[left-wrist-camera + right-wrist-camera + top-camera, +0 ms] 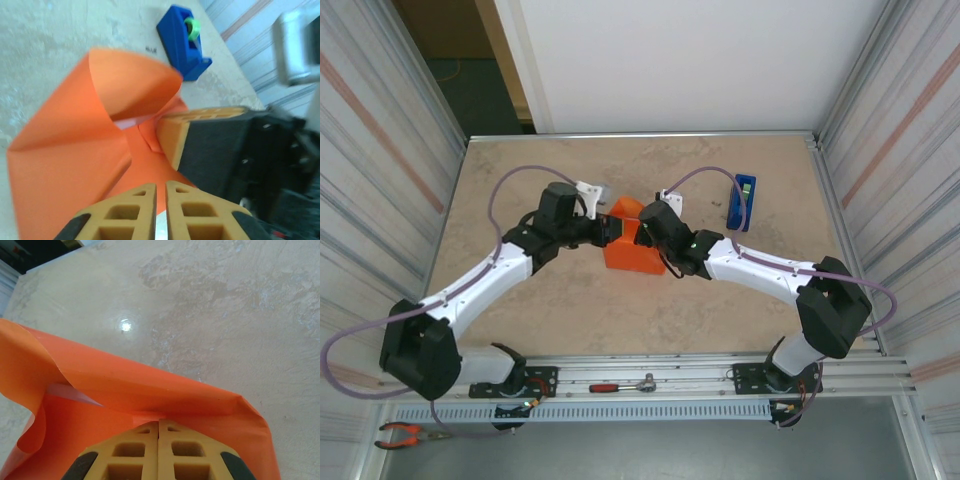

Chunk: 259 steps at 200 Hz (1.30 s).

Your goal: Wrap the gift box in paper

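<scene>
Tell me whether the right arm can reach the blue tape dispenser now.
Probably yes: the tape dispenser stands near the right gripper, nothing between them, but that gripper, shut at the paper, must leave it first.

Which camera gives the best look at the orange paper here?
Left wrist: the paper shows its curled flap and folds up close. Top external shows it small, from far above; right wrist shows its folded edge and part of the curled flap.
</scene>
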Each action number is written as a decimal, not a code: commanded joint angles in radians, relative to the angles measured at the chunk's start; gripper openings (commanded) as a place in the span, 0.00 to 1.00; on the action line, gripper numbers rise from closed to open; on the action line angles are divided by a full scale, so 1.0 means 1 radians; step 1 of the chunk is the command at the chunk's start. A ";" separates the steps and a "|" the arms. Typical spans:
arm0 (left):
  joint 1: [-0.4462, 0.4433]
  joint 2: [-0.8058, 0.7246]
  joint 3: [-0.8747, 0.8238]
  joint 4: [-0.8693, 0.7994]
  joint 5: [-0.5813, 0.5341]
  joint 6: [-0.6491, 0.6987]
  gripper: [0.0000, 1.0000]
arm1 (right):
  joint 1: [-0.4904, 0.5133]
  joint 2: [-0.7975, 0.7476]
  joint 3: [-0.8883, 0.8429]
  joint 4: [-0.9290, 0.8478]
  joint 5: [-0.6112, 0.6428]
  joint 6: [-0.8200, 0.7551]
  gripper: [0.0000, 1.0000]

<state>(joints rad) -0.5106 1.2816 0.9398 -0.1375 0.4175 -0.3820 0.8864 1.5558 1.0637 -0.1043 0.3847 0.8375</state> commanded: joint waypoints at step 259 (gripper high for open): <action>-0.020 0.119 -0.044 0.052 -0.087 -0.014 0.11 | -0.025 0.018 0.027 -0.132 -0.228 0.018 0.00</action>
<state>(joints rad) -0.5198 1.4021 0.9203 -0.0448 0.3676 -0.4084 0.8673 1.5543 1.0790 -0.1234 0.3370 0.8371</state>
